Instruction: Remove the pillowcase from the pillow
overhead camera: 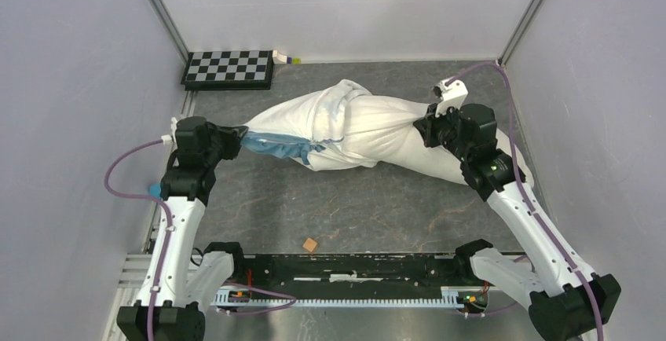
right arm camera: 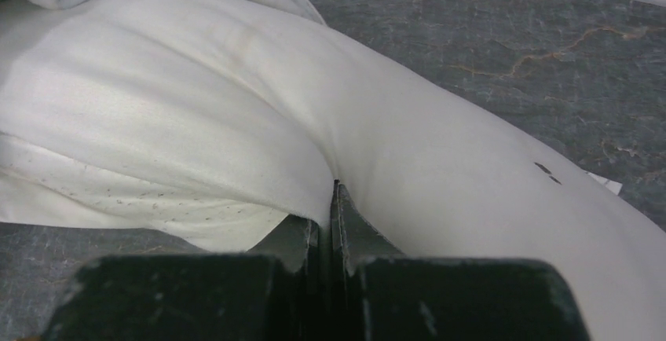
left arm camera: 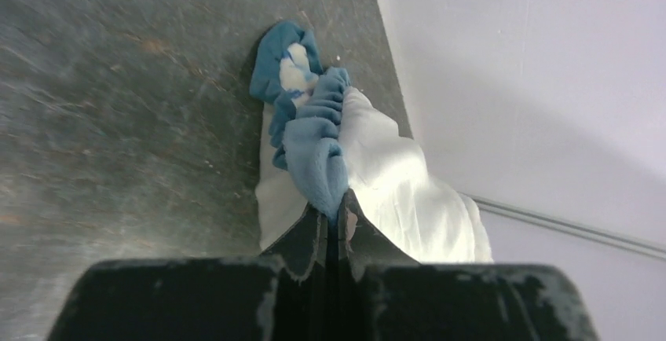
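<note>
The pillow (overhead camera: pixel 393 141) lies across the middle of the table, plump and off-white, its right end running under my right arm. The pillowcase (overhead camera: pixel 302 121) is bunched over its left end, white with blue trim (overhead camera: pixel 275 146) trailing left. My left gripper (overhead camera: pixel 240 133) is shut on the blue trim; in the left wrist view the blue fabric (left arm camera: pixel 314 152) runs straight out of the closed gripper (left arm camera: pixel 339 217), with white cloth (left arm camera: pixel 400 192) beside it. My right gripper (overhead camera: pixel 425 126) is shut on a pinch of the pillow's white fabric (right arm camera: pixel 236 113), which folds into the closed gripper (right arm camera: pixel 333 193).
A checkerboard (overhead camera: pixel 229 68) lies at the back left with a small yellow-tipped object (overhead camera: pixel 286 58) beside it. A small brown block (overhead camera: pixel 311 243) sits near the front rail. Walls close in on the left, back and right. A white scrap (right arm camera: pixel 605 184) lies on the table.
</note>
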Robot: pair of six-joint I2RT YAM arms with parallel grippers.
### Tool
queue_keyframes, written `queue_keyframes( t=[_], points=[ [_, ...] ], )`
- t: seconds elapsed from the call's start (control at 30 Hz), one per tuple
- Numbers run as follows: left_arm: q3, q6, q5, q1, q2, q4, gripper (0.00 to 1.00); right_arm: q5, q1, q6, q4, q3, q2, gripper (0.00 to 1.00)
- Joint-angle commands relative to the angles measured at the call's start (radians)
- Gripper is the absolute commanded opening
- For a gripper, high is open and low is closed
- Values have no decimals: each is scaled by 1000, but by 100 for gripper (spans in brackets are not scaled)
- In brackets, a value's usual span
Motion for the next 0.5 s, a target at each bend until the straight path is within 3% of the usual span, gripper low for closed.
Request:
queue_keyframes(
  t=[0.0, 0.3, 0.47],
  points=[
    [82, 257, -465, 64, -64, -94, 2, 390, -49, -18, 69, 14, -91, 0],
    [141, 346, -597, 64, -89, -131, 2, 479, -49, 4, 125, -31, -171, 0],
    [126, 350, -496, 64, -99, -89, 2, 366, -49, -5, 148, -46, -172, 0]
  ],
)
